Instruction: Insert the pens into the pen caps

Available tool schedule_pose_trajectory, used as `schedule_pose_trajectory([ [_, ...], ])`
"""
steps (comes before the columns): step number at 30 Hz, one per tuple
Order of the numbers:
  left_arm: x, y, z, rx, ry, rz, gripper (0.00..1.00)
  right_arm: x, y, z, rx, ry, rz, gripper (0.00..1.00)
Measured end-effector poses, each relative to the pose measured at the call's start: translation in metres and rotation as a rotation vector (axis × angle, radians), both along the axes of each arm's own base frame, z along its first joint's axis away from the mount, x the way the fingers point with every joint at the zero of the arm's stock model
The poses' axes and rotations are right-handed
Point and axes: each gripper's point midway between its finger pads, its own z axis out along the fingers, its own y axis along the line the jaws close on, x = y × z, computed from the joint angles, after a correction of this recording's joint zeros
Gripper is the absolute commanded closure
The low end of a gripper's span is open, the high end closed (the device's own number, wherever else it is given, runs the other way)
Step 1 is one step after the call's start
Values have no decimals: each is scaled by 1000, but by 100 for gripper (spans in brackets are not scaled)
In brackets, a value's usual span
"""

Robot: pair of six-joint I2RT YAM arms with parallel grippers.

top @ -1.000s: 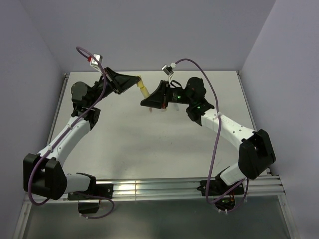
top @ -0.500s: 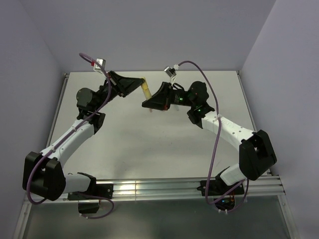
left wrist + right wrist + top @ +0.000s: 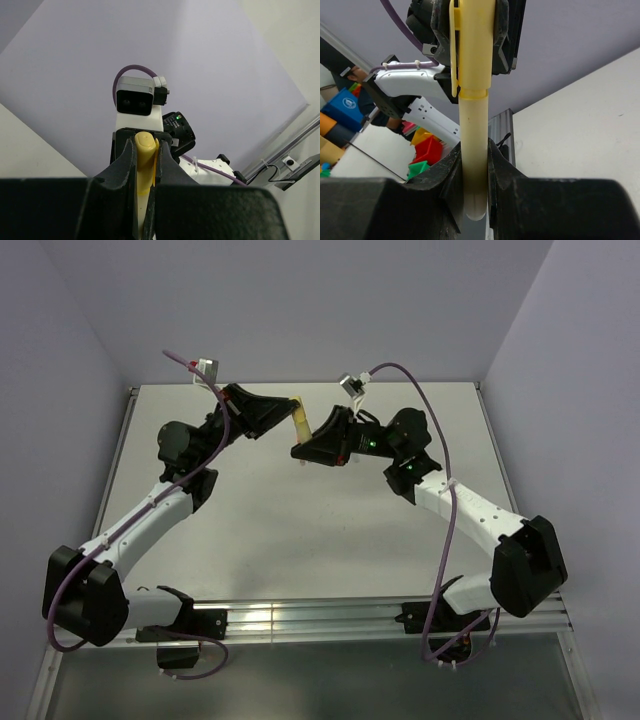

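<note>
left gripper (image 3: 288, 408): closed tight on the cap, one finger on each side, with the cap's rounded end poking out past the fingertips (image 3: 126, 150).
right gripper (image 3: 306, 443): closed on the pen's barrel, gripping it from both sides a little below the cap's edge; the barrel's blunt end sticks out behind the fingers (image 3: 454, 175).
pen (image 3: 472, 125): pale yellow, slim and straight, held in the air between the two grippers and slanting from the left one down to the right one.
cap (image 3: 472, 45): matching yellow with a clip along one side; it sits over the pen's tip, its rim meeting the barrel in a clean seam.
place: above the far middle of the table (image 3: 300, 530), clear of its surface.
arms: both reach inward from left and right, with the gripper tips close together and facing each other.
</note>
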Motion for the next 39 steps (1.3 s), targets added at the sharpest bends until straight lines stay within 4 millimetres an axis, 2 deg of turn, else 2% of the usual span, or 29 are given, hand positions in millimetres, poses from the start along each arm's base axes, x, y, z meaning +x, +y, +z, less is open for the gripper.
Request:
schedule_pose_trajectory([
  [13,-20,-13,11,82,-97,-8,100,-13,-8,6,-16,-82,17,100],
  [31,-44,-15,17,117,-193,-57,100,-35,-13,13,-7,-105,125,100],
  [39,-48,-15,18,142,-223,-33,100,-36,-13,12,-9,-125,130,100],
])
